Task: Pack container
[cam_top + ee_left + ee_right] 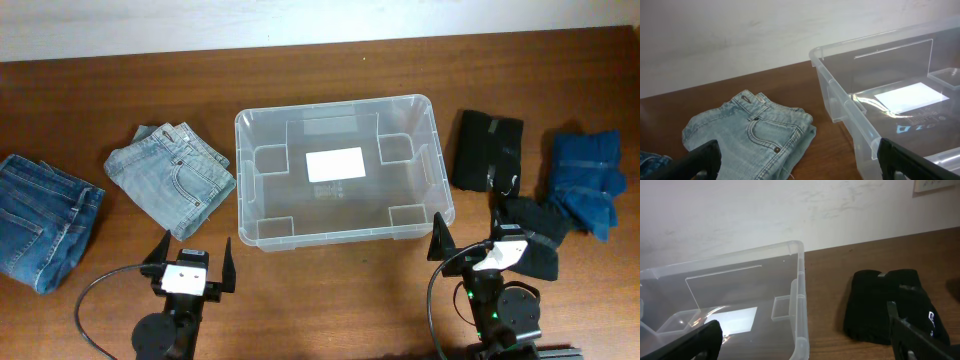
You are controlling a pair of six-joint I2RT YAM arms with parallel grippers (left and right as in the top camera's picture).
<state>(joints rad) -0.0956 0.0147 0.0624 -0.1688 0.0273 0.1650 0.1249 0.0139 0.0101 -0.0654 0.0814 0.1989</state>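
Overhead, the container (345, 237) sat empty in the middle of the counter (330, 300), folded jeans (170, 175) toward the left edge, black clothes (487, 150) toward the right. The left gripper (194, 252) and right gripper (468, 236) hovered by the near edge, fingers spread, holding nothing. It looked light, stiff, slick; its rolled rim seemed the surest hold.

The container (799, 300) sits left of a folded black garment (874, 299).
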